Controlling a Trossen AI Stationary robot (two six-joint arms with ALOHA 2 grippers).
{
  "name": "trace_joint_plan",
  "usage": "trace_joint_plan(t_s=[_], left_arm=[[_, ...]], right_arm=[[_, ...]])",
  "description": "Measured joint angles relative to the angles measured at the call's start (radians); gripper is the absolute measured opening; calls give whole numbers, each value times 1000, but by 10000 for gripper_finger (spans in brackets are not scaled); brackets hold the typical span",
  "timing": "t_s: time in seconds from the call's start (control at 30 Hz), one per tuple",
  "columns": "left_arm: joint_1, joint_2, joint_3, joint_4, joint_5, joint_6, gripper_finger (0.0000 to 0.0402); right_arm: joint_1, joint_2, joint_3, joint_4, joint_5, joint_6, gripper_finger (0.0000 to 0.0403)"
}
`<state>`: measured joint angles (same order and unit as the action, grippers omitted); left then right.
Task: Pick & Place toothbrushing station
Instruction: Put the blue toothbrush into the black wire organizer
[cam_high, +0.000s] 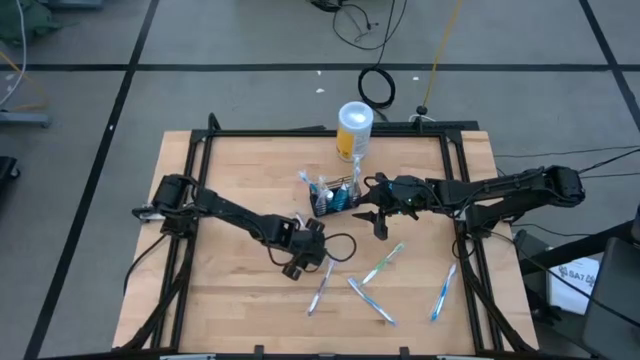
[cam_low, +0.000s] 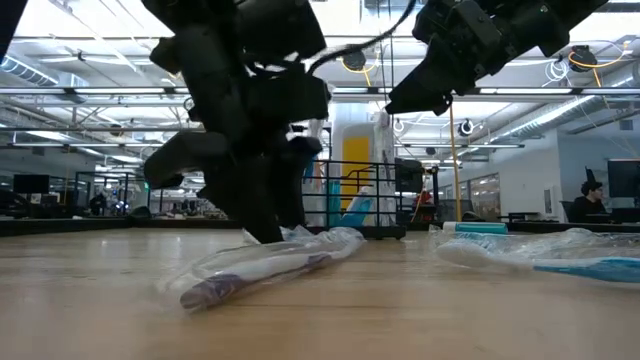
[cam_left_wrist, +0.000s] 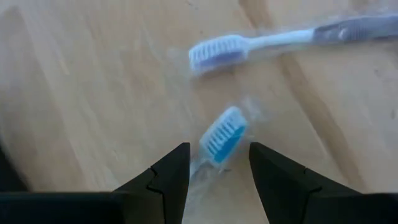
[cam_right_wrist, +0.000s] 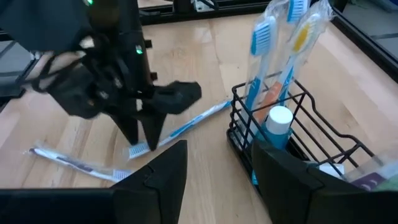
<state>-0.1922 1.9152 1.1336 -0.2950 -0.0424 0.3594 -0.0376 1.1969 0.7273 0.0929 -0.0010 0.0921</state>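
Observation:
The toothbrushing station, a black wire basket, stands on the table's far middle with toothbrushes upright in it; it also shows in the right wrist view. My left gripper points down at the table, open. Its fingers stand on either side of a wrapped blue toothbrush, which lies on the wood. A wrapped purple-handled toothbrush lies just beyond it. My right gripper is open and empty above the table, just right of the basket.
A white-and-yellow canister stands behind the basket at the far edge. More wrapped toothbrushes lie on the near right of the table. A black frame runs round the tabletop.

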Motion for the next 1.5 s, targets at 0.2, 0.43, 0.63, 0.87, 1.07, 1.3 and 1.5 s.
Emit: trace_joint_plan(t_s=[0.2, 0.43, 0.63, 0.87, 1.07, 1.3, 1.5], left_arm=[[2, 9, 3, -21, -9, -29, 163], [0, -7, 0, -49, -4, -111, 83], [-9, -91, -2, -122, 14, -170, 20], [-29, -319, -1, -175, -115, -170, 15], [-15, -550, -1, -129, -286, -142, 4], [36, -696, -38, 219, -365, -82, 3], [111, -705, -243, 649, -293, -54, 9]], right_arm=[[0, 0, -1, -1, 0, 0, 171], [0, 0, -2, -7, 0, 0, 171], [0, 0, -2, -7, 0, 0, 171], [0, 0, -2, -8, 0, 0, 171], [0, 0, -2, -7, 0, 0, 171], [0, 0, -2, -7, 0, 0, 171], [0, 0, -2, -7, 0, 0, 171]])
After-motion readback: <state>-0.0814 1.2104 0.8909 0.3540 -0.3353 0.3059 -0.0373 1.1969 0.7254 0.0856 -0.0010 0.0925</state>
